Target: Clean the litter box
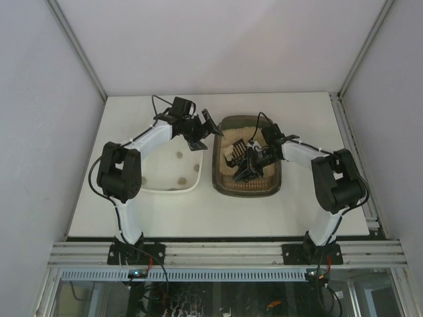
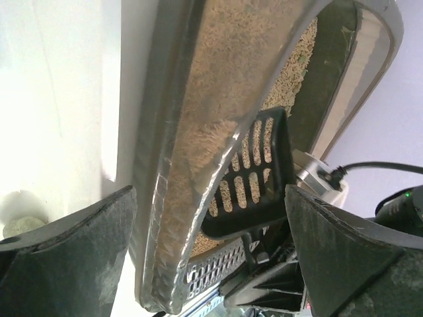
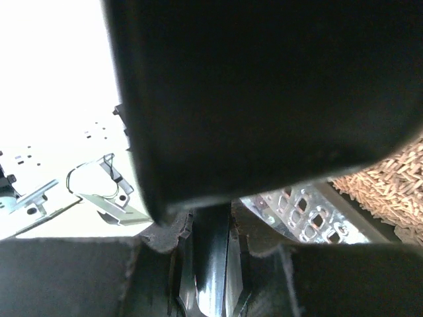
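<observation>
White table (image 1: 218,218), nothing much on the near side past the arm bases; further in, the white tray (image 1: 162,177) sits on the left with a few greyish clumps (image 1: 180,156) in it; litter box (image 1: 247,191) is just beside it on the right, with beige litter inside; right gripper (image 1: 254,156) is clamped tight on the handle of a black slotted scoop (image 2: 254,175) over the litter; left gripper (image 1: 201,129) has its jaws spread wide at the box's far left corner, and the rim shows between its fingers (image 2: 73,257) in the wrist view
</observation>
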Robot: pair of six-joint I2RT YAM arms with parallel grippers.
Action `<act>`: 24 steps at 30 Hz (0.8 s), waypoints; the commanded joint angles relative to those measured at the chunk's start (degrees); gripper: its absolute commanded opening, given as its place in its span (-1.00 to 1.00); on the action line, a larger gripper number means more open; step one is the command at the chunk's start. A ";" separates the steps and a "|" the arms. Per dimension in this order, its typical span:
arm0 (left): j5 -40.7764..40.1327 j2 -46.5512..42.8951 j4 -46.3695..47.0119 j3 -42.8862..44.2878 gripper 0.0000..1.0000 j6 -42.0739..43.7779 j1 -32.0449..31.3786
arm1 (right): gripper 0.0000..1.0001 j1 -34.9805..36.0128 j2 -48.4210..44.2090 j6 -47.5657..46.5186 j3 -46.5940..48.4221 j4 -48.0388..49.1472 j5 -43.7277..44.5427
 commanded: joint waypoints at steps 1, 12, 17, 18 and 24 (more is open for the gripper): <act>-2.34 -0.13 -2.52 2.75 0.95 3.36 1.83 | -1.00 -0.88 -5.13 0.41 -1.80 8.19 -3.39; -13.88 -6.35 -9.96 6.37 0.95 20.24 2.63 | -1.00 -2.67 -20.73 3.74 -19.03 21.98 1.35; -11.16 -10.85 -11.55 5.28 0.92 29.14 5.62 | -1.00 -1.94 -33.08 12.10 -32.83 44.79 8.01; -9.34 -11.55 -12.69 5.34 0.92 31.22 6.64 | -1.00 -1.39 -35.65 12.36 -35.20 48.81 9.97; -7.55 -18.63 -16.51 0.59 0.93 40.78 12.44 | -1.00 -0.17 -42.70 17.00 -44.81 70.13 19.60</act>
